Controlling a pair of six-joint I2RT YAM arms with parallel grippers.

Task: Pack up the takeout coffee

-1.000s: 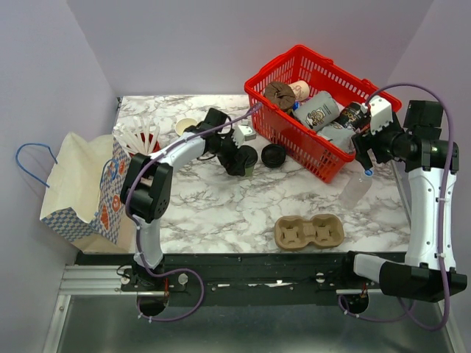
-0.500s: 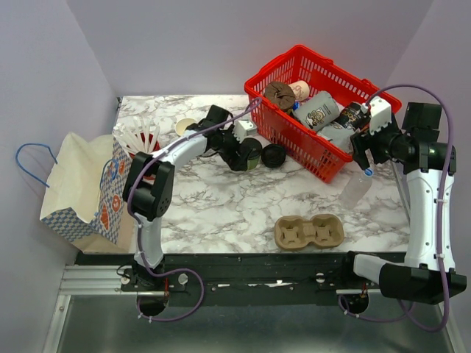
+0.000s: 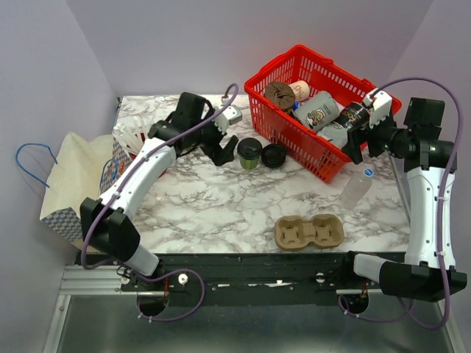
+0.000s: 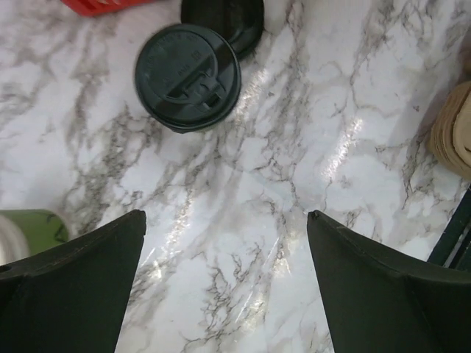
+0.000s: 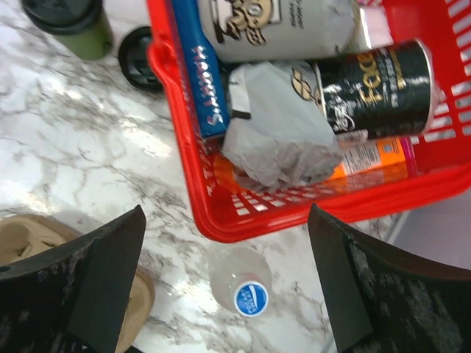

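The takeout coffee [image 3: 249,153], an olive-green cup with a black lid, stands upright on the marble table left of the red basket. It shows lid-up in the left wrist view [image 4: 188,77] and at the top left of the right wrist view [image 5: 66,22]. My left gripper [image 3: 223,147] is open and empty, raised above the table just left of the cup [image 4: 224,220]. My right gripper [image 3: 358,145] is open and empty, high over the basket's near corner [image 5: 224,213].
A loose black lid [image 3: 273,155] lies beside the cup. The red basket [image 3: 291,143] holds cans and packets. A cardboard cup carrier [image 3: 309,232] lies near the front. A clear bottle [image 3: 355,190] stands right. A paper bag [image 3: 81,187] stands left. A lidless green cup [image 4: 29,228] stands nearby.
My left gripper has let go of the lidded cup, opened, and drawn back up and to the left. The cup stays upright. The right arm has barely shifted.
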